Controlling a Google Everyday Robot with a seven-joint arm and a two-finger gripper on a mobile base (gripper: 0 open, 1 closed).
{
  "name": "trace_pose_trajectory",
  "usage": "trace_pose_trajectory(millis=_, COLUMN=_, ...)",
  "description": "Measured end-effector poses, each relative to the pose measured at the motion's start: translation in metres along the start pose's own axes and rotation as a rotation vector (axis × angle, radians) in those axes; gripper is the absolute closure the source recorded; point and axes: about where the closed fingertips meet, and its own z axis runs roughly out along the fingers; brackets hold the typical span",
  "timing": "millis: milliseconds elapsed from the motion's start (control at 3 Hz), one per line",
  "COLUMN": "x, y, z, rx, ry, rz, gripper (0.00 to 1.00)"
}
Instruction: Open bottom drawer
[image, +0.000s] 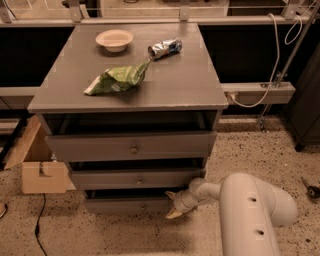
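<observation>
Bottom drawer (122, 205) lowest in grey cabinet (180, 87), dark gap above its front, gripper (172, 204) at its right end, fingers spread apart, gripping nothing, white arm (250, 212) from lower right, bowl (114, 39), can (165, 48), green bag (117, 81) on top.

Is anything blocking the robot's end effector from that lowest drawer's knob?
Nothing visible does. The end effector sits at the right end of the bottom drawer, with only bare grey drawer front between it and the knob.
</observation>
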Motion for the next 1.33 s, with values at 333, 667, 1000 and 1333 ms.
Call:
trace_pose_trajectory(millis=333, x=-0.001, y=0.010, z=-0.005, rx=-0.006, ry=0.003, rz=0.015, gripper=0.65)
trace_pose_trajectory(millis=667, x=0.001, y=0.036, z=-0.014, rx=-0.025, ry=-0.003, rz=0.049, gripper=0.89)
trace_pose_trajectory(millis=1000, x=0.000, y=0.037, z=-0.012, rx=-0.026, ry=-0.004, rz=0.050, gripper=0.85)
trace_pose_trajectory(millis=1333, x=0.000, y=0.037, z=-0.012, rx=-0.026, ry=-0.004, rz=0.050, gripper=0.62)
